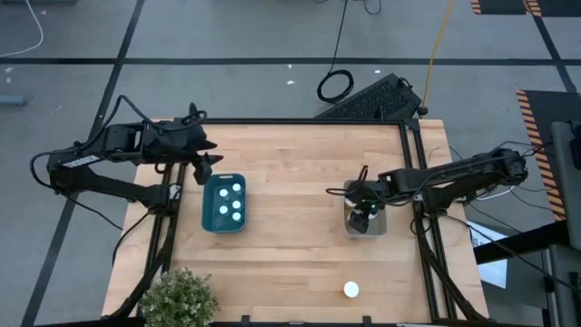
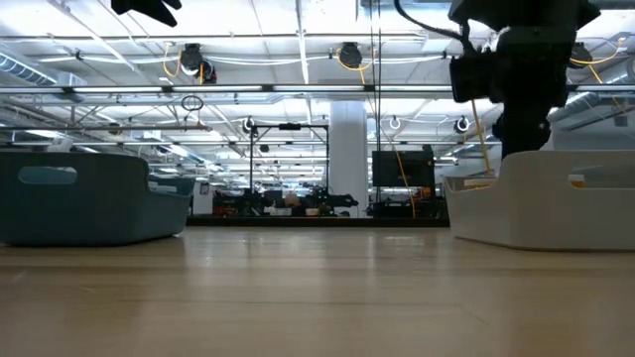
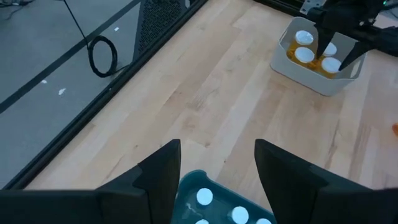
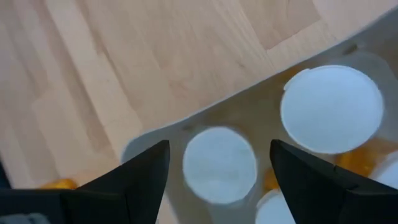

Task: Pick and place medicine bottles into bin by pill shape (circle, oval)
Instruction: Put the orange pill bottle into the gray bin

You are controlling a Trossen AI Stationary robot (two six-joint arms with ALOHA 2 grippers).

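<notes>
My pale butcher-block wooden table (image 1: 290, 236) fills the middle of the high view, framed by a black metal rail.

On its left half sits a rounded blue plastic bin (image 1: 223, 204) holding five small white-capped medicine bottles (image 1: 230, 201). My left gripper (image 1: 205, 169) hovers just above that bin's upper edge in the frame, its two dark fingers (image 3: 163, 174) spread wide with nothing between them.

On the right half stands a white rectangular plastic bin (image 1: 365, 221); the left wrist view shows white caps over amber-orange bodies (image 3: 304, 55) inside it. My right gripper (image 1: 365, 214) hangs directly over this bin, fingers (image 4: 144, 171) held well apart. Between them, in the right wrist view, lies one round white cap (image 4: 219, 165) untouched, with a larger white cap (image 4: 331, 109) beside it toward the upper right of that frame.

A leafy green potted plant (image 1: 179, 300) sits at the table's lower-left corner.

One lone white-capped bottle (image 1: 350, 290) stands on bare wood at lower centre-right, well apart from both bins.

No label or writing is legible on any bottle or bin.
</notes>
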